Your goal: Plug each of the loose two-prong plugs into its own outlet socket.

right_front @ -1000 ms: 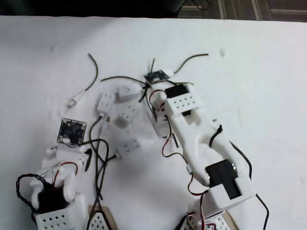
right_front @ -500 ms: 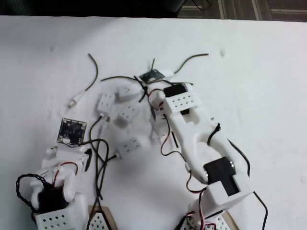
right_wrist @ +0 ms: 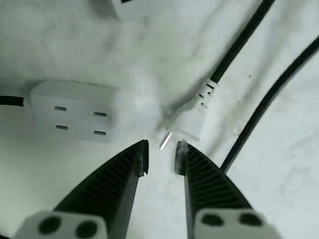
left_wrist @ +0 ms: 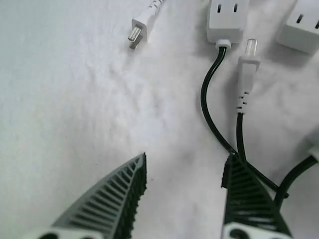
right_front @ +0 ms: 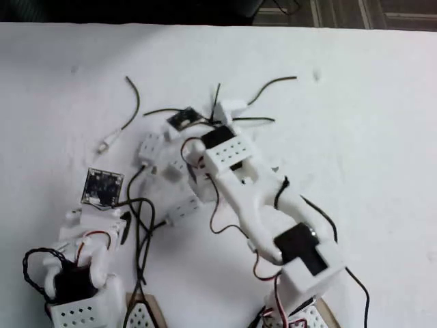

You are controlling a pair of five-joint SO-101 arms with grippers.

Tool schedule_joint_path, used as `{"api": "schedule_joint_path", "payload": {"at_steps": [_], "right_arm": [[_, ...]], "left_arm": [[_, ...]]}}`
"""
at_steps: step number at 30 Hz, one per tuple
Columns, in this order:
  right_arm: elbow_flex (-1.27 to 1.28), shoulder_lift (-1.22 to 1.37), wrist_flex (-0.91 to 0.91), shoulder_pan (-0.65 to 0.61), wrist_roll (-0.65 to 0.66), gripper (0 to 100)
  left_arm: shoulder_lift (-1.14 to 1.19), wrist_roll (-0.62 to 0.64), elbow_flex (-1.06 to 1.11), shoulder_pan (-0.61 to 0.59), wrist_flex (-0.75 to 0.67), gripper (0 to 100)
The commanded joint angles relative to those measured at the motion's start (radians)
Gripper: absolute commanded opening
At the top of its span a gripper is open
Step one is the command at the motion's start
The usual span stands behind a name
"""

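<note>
flanking the plug (right_wrist: 188, 118) lie a socket block (right_wrist: 75, 110) and another black cord (right_wrist: 269, 99).

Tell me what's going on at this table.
Two robot arms are set to push loose plugs into sockets on a white table. The right gripper is open and low, with its fingertips right at the prongs of a white plug that lies beside a socket block. The left gripper is open and holds nothing. A lone plug and a second plug lie ahead of it. None of these plugs is in a socket yet.
</note>
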Motion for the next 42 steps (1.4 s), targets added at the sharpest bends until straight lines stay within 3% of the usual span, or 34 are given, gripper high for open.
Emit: {"api": "schedule_joint_path", "payload": {"at_steps": [1,17,33,42], "right_arm": [[-0.043,0.036,-0.012,-0.024,-0.009,11.4],[-0.227,0.257,0.059,0.019,-0.037,11.8],[-0.241,0.263,0.104,0.143,0.020,11.8],[-0.236,0.268,0.119,0.131,0.020,11.8]], "left_arm": [[-0.008,-0.002,-0.006,-0.010,0.003,25],[-0.008,-0.002,-0.006,-0.010,0.003,25],[-0.008,-0.002,-0.006,-0.010,0.003,25],[-0.008,-0.002,-0.006,-0.010,0.003,25]]}}
